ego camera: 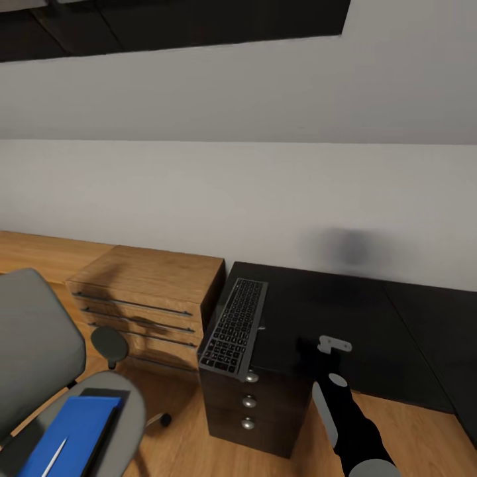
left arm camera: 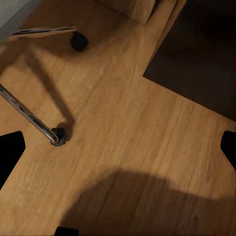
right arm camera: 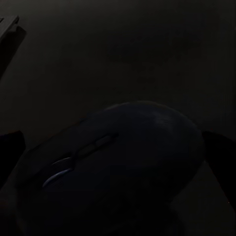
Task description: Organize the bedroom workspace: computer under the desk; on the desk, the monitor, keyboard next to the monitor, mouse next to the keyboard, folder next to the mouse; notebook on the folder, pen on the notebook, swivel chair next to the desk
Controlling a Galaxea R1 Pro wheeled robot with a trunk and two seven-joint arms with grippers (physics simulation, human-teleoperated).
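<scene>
1. The keyboard (ego camera: 234, 326) lies on the black tabletop (ego camera: 371, 338) at its left end, its near edge overhanging the drawers with round silver knobs (ego camera: 249, 401).
2. The right arm (ego camera: 354, 424) reaches over the tabletop, right of the keyboard.
3. In the right wrist view the dark mouse (right arm camera: 118, 167) sits on the dark tabletop, close up between the right fingers (right arm camera: 219, 155), which flank it; I cannot tell whether they grip it.
4. The swivel chair (ego camera: 40, 358) stands on the wood floor (left arm camera: 128, 142) left of the desk, beside a light wood cabinet (ego camera: 149, 298).
5. The blue folder (ego camera: 73, 427) rests on its seat with the white pen (ego camera: 54, 458) on top.
6. In the left wrist view the left fingers (left arm camera: 11, 150) stand spread apart over the floor, holding nothing.
</scene>
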